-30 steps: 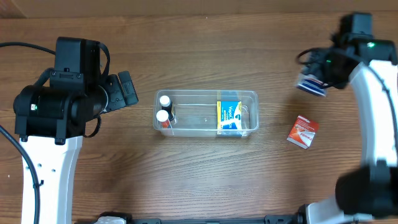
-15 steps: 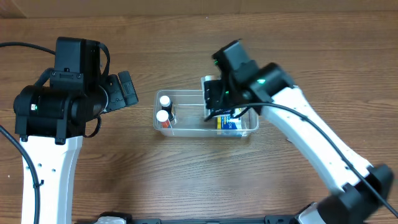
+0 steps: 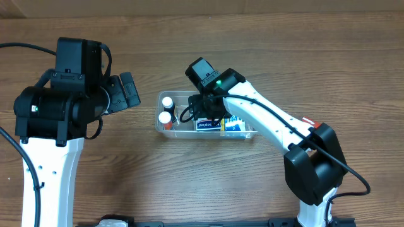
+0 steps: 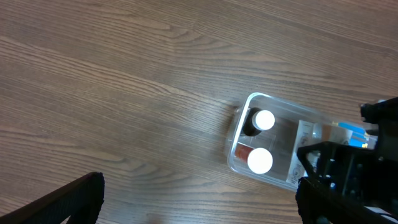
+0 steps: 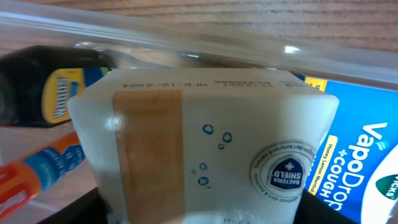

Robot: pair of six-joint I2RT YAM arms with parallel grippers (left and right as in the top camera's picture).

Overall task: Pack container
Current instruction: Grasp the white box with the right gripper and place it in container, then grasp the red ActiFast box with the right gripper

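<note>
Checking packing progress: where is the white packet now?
Overhead, the white packet is in the middle of the container, under the right gripper, between two white-capped bottles and the blue VapoDrops packet.

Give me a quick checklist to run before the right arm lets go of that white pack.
1. White pack inside the container walls: ok.
2. Pack resting on the floor: cannot tell.
3. Pack clear of the two bottles: ok.
4. Pack off the blue packet: cannot tell.
5. Right pincer gripping the pack: ok.
6. Left pincer open, away from the container: ok.
</note>
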